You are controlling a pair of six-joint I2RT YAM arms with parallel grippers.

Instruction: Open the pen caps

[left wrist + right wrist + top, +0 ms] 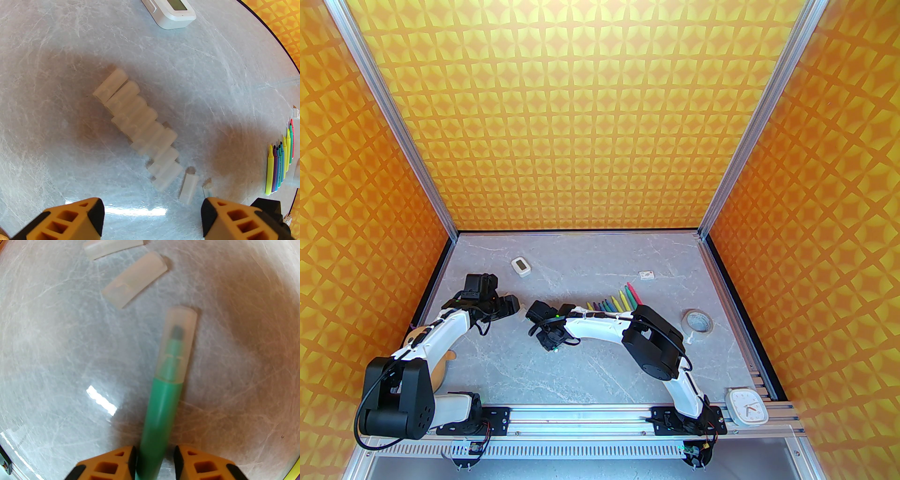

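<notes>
White digital gadget (520,266), tape roll (697,322), square clock (747,406), marble tabletop (581,365).

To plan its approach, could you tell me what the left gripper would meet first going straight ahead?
Likely the lone cap just ahead of the open left gripper, before the cap row; depth is unclear.

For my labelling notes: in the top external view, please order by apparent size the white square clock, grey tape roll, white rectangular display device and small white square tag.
Largest to smallest:
white square clock (nearest the camera, so its lead is unsure)
grey tape roll
white rectangular display device
small white square tag
</notes>
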